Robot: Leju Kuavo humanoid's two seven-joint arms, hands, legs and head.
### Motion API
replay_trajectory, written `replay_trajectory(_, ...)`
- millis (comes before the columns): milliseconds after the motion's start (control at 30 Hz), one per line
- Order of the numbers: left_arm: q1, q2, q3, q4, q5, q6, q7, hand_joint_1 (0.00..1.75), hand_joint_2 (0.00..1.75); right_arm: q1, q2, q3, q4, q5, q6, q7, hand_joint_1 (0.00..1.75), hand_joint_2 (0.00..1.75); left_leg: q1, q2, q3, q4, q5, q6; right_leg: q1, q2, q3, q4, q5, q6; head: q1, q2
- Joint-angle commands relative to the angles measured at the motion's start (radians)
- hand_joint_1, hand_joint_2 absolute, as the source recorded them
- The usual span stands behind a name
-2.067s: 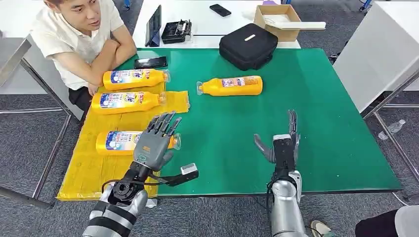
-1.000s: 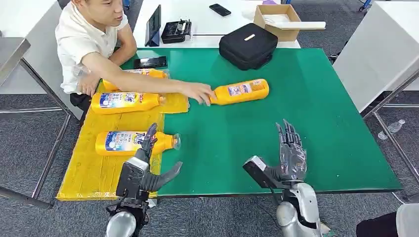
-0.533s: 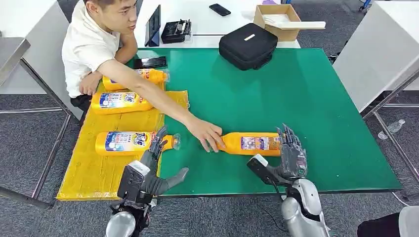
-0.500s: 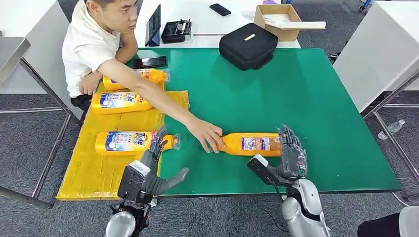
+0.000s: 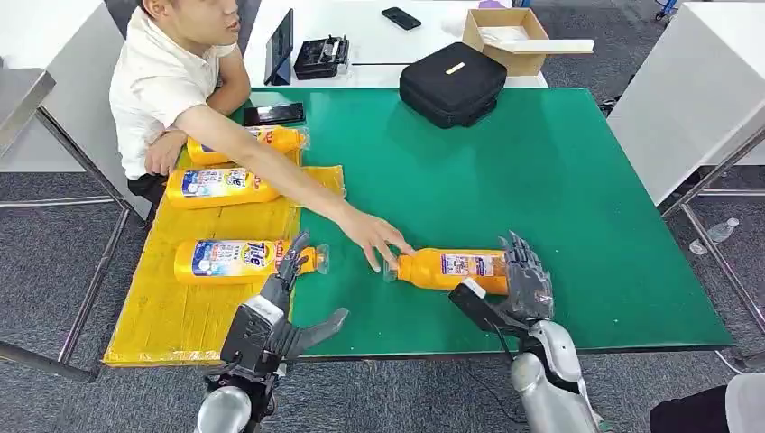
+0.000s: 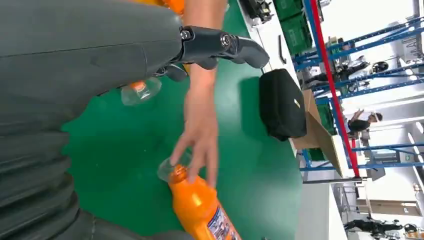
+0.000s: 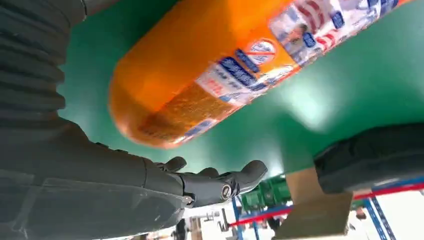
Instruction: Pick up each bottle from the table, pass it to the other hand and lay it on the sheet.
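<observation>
One orange plastic bottle (image 5: 448,270) lay on its side on the green worktop (image 5: 577,198), its base just in front of the robot's right hand (image 5: 516,287).

Three more orange bottles (image 5: 230,260) rested on the yellow sheet (image 5: 171,307), left of that bottle. The right hand stood with fingers spread, holding nothing, close behind the bottle's base; whether it touched was unclear. The left hand (image 5: 269,311) hung near the sheet's edge, fingers apart, empty. A person's hand (image 5: 377,244) sat at the bottle's capped neck. Risk, as I judged it: if the right hand closed while the person's fingers remained there, it could nudge the round bottle, which might roll off or pinch against those fingers; a grasp at the very base could also slip.
</observation>
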Motion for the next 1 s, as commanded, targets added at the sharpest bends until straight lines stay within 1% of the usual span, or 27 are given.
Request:
replay_trajectory(33,-0.044,-0.046,-0.033,0.076,-0.003,0.003,-0.001,0.0,1.75,-0.176,-0.018,0.014,0.278,0.023,-0.022,-0.006,0.0,1.75,0.0,0.002,0.002,0.0,-0.001,0.0,0.001,0.001,0.002,-0.001,0.0,-0.003,0.0,0.0)
replay_trajectory(67,-0.044,-0.046,-0.033,0.076,-0.003,0.003,-0.001,0.0,1.75,-0.176,-0.018,0.014,0.278,0.023,-0.022,-0.006,0.0,1.75,0.001,0.005,0.006,0.0,-0.002,0.001,0.002,0.002,0.006,-0.001,-0.001,-0.005,0.0,0.0)
replay_trajectory(100,-0.044,-0.046,-0.032,0.077,-0.003,0.003,-0.001,0.0,1.75,-0.174,-0.019,0.014,0.28,0.024,-0.022,-0.006,0.0,1.75,0.0,0.002,0.003,0.0,-0.001,0.0,0.001,0.001,0.004,-0.001,-0.001,-0.003,0.0,0.0)
replay_trajectory(133,-0.044,-0.046,-0.032,0.077,-0.003,0.003,-0.001,0.0,1.75,-0.174,-0.019,0.014,0.28,0.024,-0.022,-0.006,0.0,1.75,0.0,0.003,0.005,0.0,-0.002,0.0,0.001,0.001,0.005,-0.001,-0.001,-0.004,0.0,0.0)
replay_trajectory(233,-0.047,-0.044,-0.035,0.08,-0.003,0.004,-0.001,0.0,1.75,-0.182,-0.021,0.02,0.291,0.029,-0.029,-0.004,0.0,1.75,0.0,0.001,0.002,0.0,-0.001,0.0,0.001,-0.001,0.003,-0.001,-0.001,-0.003,0.0,0.0)
replay_trajectory(333,-0.053,-0.043,-0.039,0.088,-0.005,0.005,-0.002,0.0,1.75,-0.205,-0.023,0.024,0.317,0.033,-0.033,0.001,0.0,1.75,0.0,0.002,0.002,0.0,-0.001,0.0,0.001,0.001,0.003,0.0,-0.001,-0.003,-0.001,0.0)
replay_trajectory(367,-0.054,-0.044,-0.043,0.092,-0.007,0.004,-0.002,0.0,1.75,-0.213,-0.021,0.022,0.331,0.029,-0.027,0.001,0.0,1.75,0.0,0.001,0.002,0.0,-0.001,0.0,0.001,0.0,0.002,-0.001,0.0,-0.002,0.0,0.0)
replay_trajectory(400,-0.056,-0.043,-0.048,0.097,-0.01,0.006,-0.003,0.0,1.75,-0.223,-0.024,0.024,0.358,0.034,-0.032,0.004,0.0,1.75,0.0,0.003,0.006,0.0,-0.002,0.0,0.002,0.001,0.006,-0.001,-0.001,-0.005,0.0,0.0)
replay_trajectory(433,-0.057,-0.043,-0.05,0.099,-0.011,0.007,-0.003,0.0,1.75,-0.225,-0.026,0.027,0.369,0.039,-0.034,0.007,0.0,1.75,0.0,0.001,0.002,0.0,-0.001,0.0,0.001,0.0,0.003,0.0,0.0,-0.002,0.0,0.0)
replay_trajectory(467,-0.06,-0.043,-0.052,0.104,-0.011,0.006,-0.003,0.0,1.75,-0.231,-0.028,0.023,0.397,0.037,-0.032,0.008,0.0,1.75,0.0,0.002,0.004,0.0,-0.001,0.0,0.001,0.0,0.005,-0.001,-0.001,-0.004,0.0,0.0)
replay_trajectory(567,-0.066,-0.043,-0.058,0.112,-0.012,0.007,-0.004,0.0,1.75,-0.247,-0.038,0.036,0.465,0.06,-0.041,0.013,0.0,1.75,0.0,0.0,0.002,0.0,0.0,0.0,0.001,-0.001,0.002,-0.001,0.0,-0.002,0.0,0.0)
replay_trajectory(633,-0.069,-0.041,-0.065,0.114,-0.012,0.008,-0.005,0.0,1.75,-0.255,-0.05,0.049,0.515,0.068,-0.028,0.007,0.0,1.75,0.0,0.001,0.005,0.0,-0.001,0.001,0.001,-0.001,0.006,-0.002,-0.001,-0.004,0.0,0.0)
replay_trajectory(667,-0.07,-0.04,-0.067,0.114,-0.013,0.008,-0.006,0.0,1.75,-0.254,-0.059,0.058,0.535,0.07,-0.022,-0.004,0.0,1.75,0.0,0.0,0.002,0.0,0.0,0.0,0.001,-0.001,0.003,-0.001,0.0,-0.002,0.0,0.0)
replay_trajectory(700,-0.07,-0.04,-0.067,0.114,-0.013,0.008,-0.006,0.0,1.75,-0.251,-0.062,0.058,0.536,0.07,-0.024,-0.005,0.0,1.75,0.001,0.0,0.004,0.0,-0.001,0.0,0.002,-0.002,0.005,-0.002,-0.001,-0.003,0.0,0.0)
replay_trajectory(733,-0.073,-0.039,-0.068,0.118,-0.012,0.008,-0.006,0.0,1.75,-0.259,-0.07,0.065,0.567,0.057,0.008,-0.016,0.58,1.75,0.0,-0.001,0.004,0.0,-0.001,0.0,0.001,-0.002,0.004,-0.001,-0.001,-0.003,0.0,0.0)
replay_trajectory(767,-0.076,-0.039,-0.07,0.126,-0.012,0.008,-0.007,0.0,1.75,-0.258,-0.079,0.067,0.583,0.041,0.022,-0.037,1.75,1.75,0.001,-0.001,0.005,0.0,-0.001,0.0,0.002,-0.002,0.006,-0.002,-0.001,-0.004,0.0,0.0)
replay_trajectory(867,-0.078,-0.037,-0.077,0.128,-0.007,0.005,-0.016,0.0,1.75,-0.257,-0.111,0.106,0.621,0.031,0.041,-0.054,1.75,1.75,0.001,-0.002,0.005,0.0,0.0,0.0,0.001,-0.003,0.005,-0.002,-0.001,-0.002,0.0,0.0)
replay_trajectory(900,-0.078,-0.037,-0.077,0.128,-0.007,0.005,-0.016,0.0,1.75,-0.255,-0.113,0.106,0.622,0.031,0.042,-0.054,1.75,1.75,0.001,-0.002,0.008,-0.001,-0.001,0.001,0.002,-0.006,0.01,-0.003,-0.002,-0.005,0.0,0.0)
replay_trajectory(933,-0.078,-0.038,-0.077,0.128,-0.007,0.005,-0.016,0.0,1.75,-0.255,-0.115,0.106,0.623,0.031,0.042,-0.055,1.75,1.75,0.001,-0.001,0.007,0.0,0.0,0.001,0.002,-0.004,0.007,-0.003,-0.001,-0.003,0.0,0.0)
replay_trajectory(967,-0.078,-0.038,-0.077,0.128,-0.007,0.005,-0.016,0.0,1.75,-0.255,-0.115,0.106,0.623,0.031,0.042,-0.055,1.75,1.75,0.001,-0.001,0.01,-0.001,-0.001,0.001,0.002,-0.005,0.009,-0.003,-0.001,-0.004,0.0,0.0)
replay_trajectory(1000,-0.079,-0.037,-0.077,0.128,-0.007,0.005,-0.016,0.0,1.75,-0.257,-0.115,0.106,0.623,0.031,0.043,-0.055,1.75,1.75,0.001,0.0,0.01,0.0,-0.002,0.001,0.002,-0.003,0.006,-0.002,-0.001,-0.004,-0.001,0.0)
